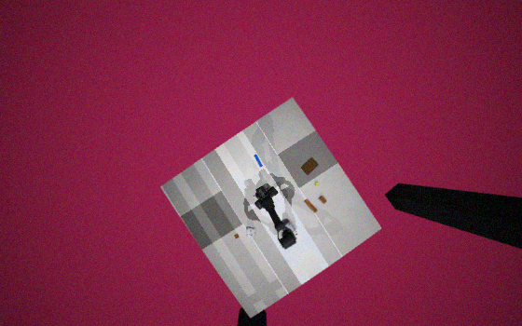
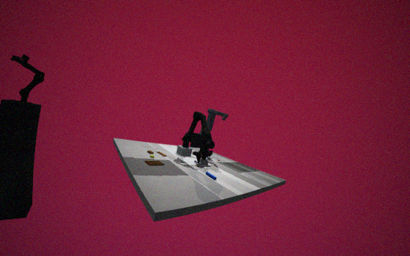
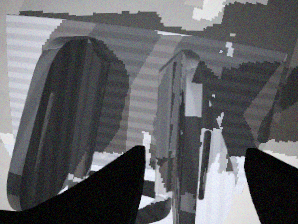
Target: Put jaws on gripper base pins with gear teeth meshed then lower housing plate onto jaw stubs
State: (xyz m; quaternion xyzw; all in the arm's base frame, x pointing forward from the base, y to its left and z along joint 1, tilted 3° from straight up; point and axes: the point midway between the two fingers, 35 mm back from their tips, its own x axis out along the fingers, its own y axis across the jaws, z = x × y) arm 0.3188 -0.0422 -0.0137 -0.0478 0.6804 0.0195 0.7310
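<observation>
Tabletop point(image 1: 354, 224) point(image 2: 165, 194): carries work. Arm point(image 1: 274, 216) point(image 2: 192, 126) bent low, prob. for straight-down access. Ribbed grey plate point(image 3: 22, 75), poss. gripper base, under claw point(image 1: 265, 192) point(image 2: 201, 162) point(image 3: 194, 156). Claw approx. half open, nothing gripped; tips straddle narrow grey part point(image 3: 190, 135), prob. jaw, w/ clearance, presumably for release. Rounded dark part point(image 3: 57, 110) alongside, poss. other jaw. Mesh, housing plate: can't confirm.

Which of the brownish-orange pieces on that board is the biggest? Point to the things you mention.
The wide, flat brown block point(image 1: 309, 166) point(image 2: 154, 163) beside the small yellow piece point(image 1: 317, 183) point(image 2: 151, 156); the others are narrower or smaller.
</observation>
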